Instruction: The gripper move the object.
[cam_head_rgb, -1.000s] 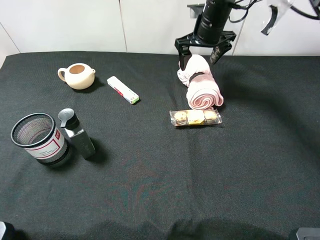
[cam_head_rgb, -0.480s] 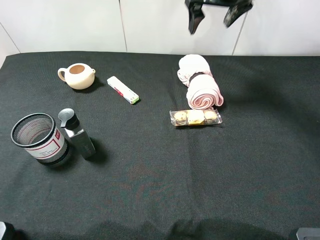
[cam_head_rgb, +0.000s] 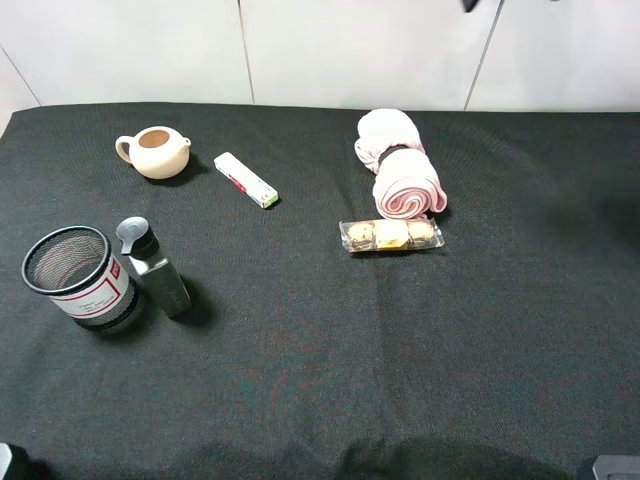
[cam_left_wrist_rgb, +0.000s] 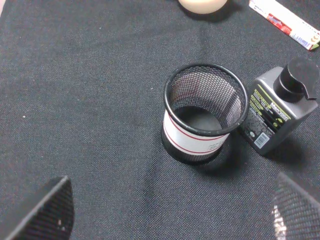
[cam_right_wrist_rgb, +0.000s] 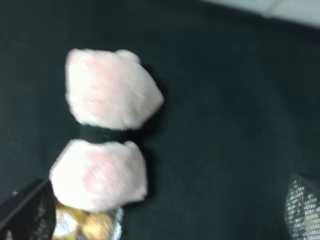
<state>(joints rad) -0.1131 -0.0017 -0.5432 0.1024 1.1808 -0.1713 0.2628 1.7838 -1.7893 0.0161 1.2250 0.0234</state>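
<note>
In the upper middle of the frame, your towel (cam_head_rgb: 398, 178) lies free; the right end effector (cam_right_wrist_rgb: 165, 220) is spread, holding nothing.

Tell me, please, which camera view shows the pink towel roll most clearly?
The exterior high view: the pink towel roll is sharp and whole, beside the cookie packet. The right wrist view shows it larger but blurred; the left wrist view misses it.

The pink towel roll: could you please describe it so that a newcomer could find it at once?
On the black table, look toward the far edge, right of centre. The pink towel roll lies just behind a clear cookie packet. It alone is soft, with two lobes cinched by a black band.
</note>
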